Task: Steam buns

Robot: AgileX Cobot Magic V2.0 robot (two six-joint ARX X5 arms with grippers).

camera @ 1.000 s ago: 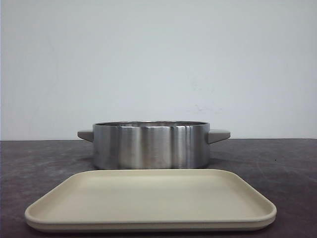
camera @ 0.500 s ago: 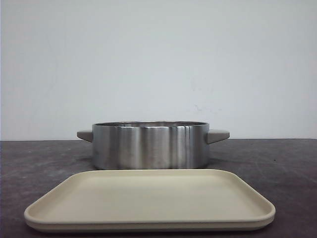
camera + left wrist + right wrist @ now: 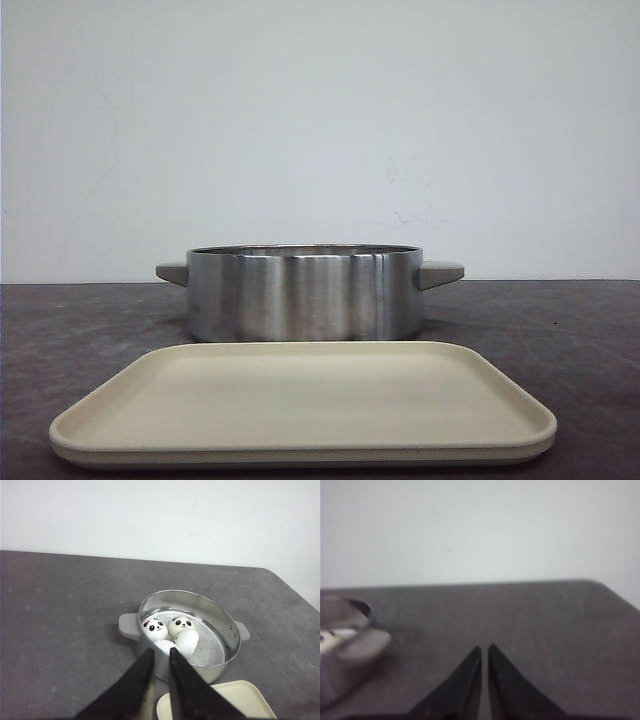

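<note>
Four white panda-face buns lie together in the steel pot [image 3: 220, 615] in the left wrist view: two face up [image 3: 155, 628] [image 3: 181, 625], one tipped on its side [image 3: 187, 641], and one [image 3: 165, 646] partly hidden behind the pot's near wall. My left gripper [image 3: 161, 653] hovers short of the pot, its fingers nearly together and empty. My right gripper [image 3: 484, 649] is shut and empty over bare table, to the right of the pot's handle [image 3: 365, 645]. In the front view the pot [image 3: 305, 295] hides the buns and neither gripper shows.
An empty cream tray [image 3: 300, 400] lies in front of the pot, near the table's front edge; its corner shows in the left wrist view [image 3: 240, 700]. The table is dark grey, with a white wall behind.
</note>
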